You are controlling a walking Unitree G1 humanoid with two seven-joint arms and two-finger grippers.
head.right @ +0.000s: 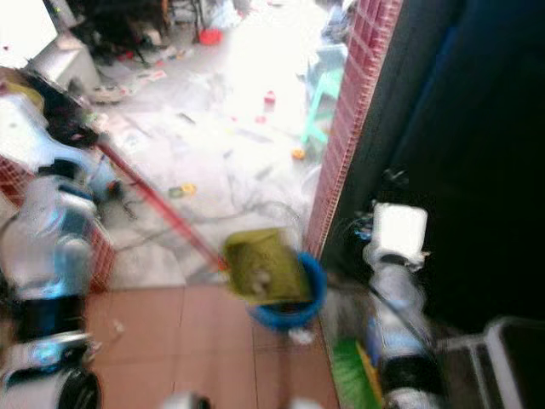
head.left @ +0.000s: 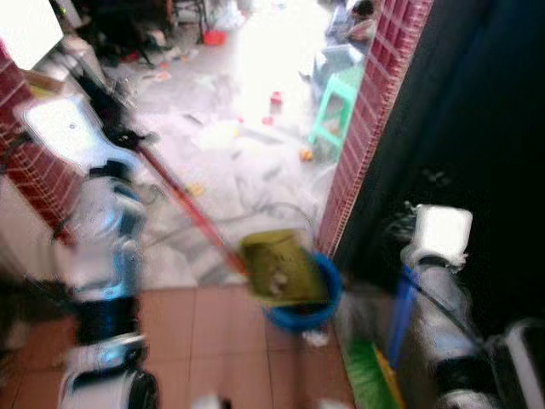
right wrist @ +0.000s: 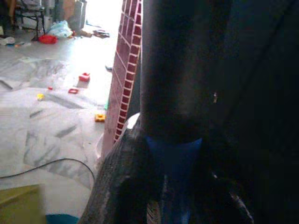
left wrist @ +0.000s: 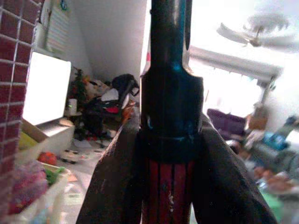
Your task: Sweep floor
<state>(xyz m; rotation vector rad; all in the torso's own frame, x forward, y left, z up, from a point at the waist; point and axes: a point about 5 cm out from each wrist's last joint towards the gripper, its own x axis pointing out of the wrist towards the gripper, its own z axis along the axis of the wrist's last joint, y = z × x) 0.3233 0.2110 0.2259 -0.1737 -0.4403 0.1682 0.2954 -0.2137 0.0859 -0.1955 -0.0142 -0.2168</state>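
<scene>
Beside a red brick pillar, the left gripper clamps the long red dustpan handle, so the olive-yellow pan rests over a blue bucket. The right gripper clamps a blue broom handle, its green bristles near the floor, ready for sweeping.

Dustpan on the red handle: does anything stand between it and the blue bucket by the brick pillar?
Nothing visible does. The yellow-green dustpan on the red handle, held by the left pincer, already sits tilted over the round blue bucket, overlapping its rim.
</scene>
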